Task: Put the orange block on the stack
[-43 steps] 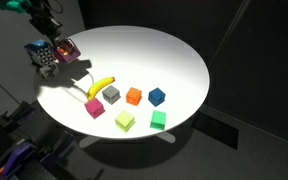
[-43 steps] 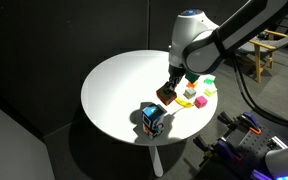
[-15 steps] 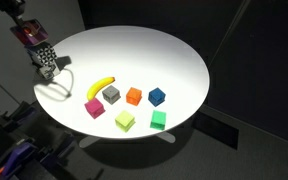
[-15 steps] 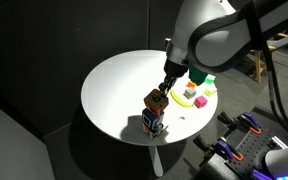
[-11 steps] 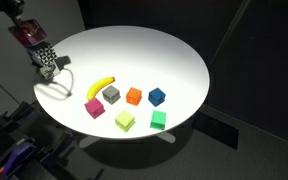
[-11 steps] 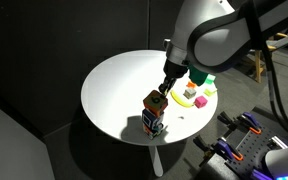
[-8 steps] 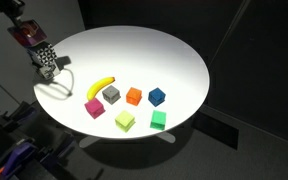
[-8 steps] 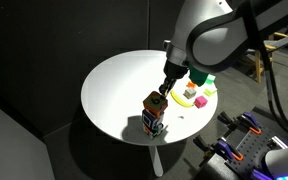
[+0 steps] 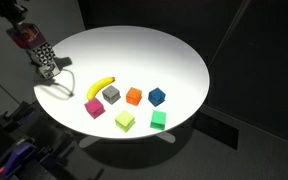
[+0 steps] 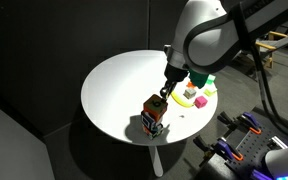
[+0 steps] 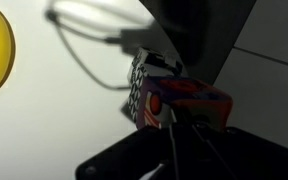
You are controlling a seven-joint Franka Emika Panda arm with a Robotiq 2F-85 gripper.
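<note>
The orange block [image 9: 28,40] [image 10: 155,104], orange-red with printed marks, sits on or just above the stack [image 9: 46,61] [image 10: 152,124], a cube pile with black-and-white checker sides at the table's rim. My gripper [image 9: 25,33] [image 10: 161,97] is shut on the orange block from above. In the wrist view the orange block [image 11: 189,98] sits beyond my dark fingertips, with my gripper [image 11: 179,118] closed on no more than a thin edge of it and the checker side of the stack [image 11: 139,85] just beyond. Whether block and stack touch I cannot tell.
On the round white table [image 9: 164,50] lie a banana [image 9: 101,86] and small cubes: pink [image 9: 94,108], grey [image 9: 111,94], plain orange [image 9: 134,96], blue [image 9: 157,96], yellow-green [image 9: 125,120], green [image 9: 158,120]. A thin shadow [image 9: 56,88] loops near the stack. The table edge runs right beside the stack.
The gripper has moved up and across with the orange block, bringing it to the top of the stack. The other objects have not moved.
</note>
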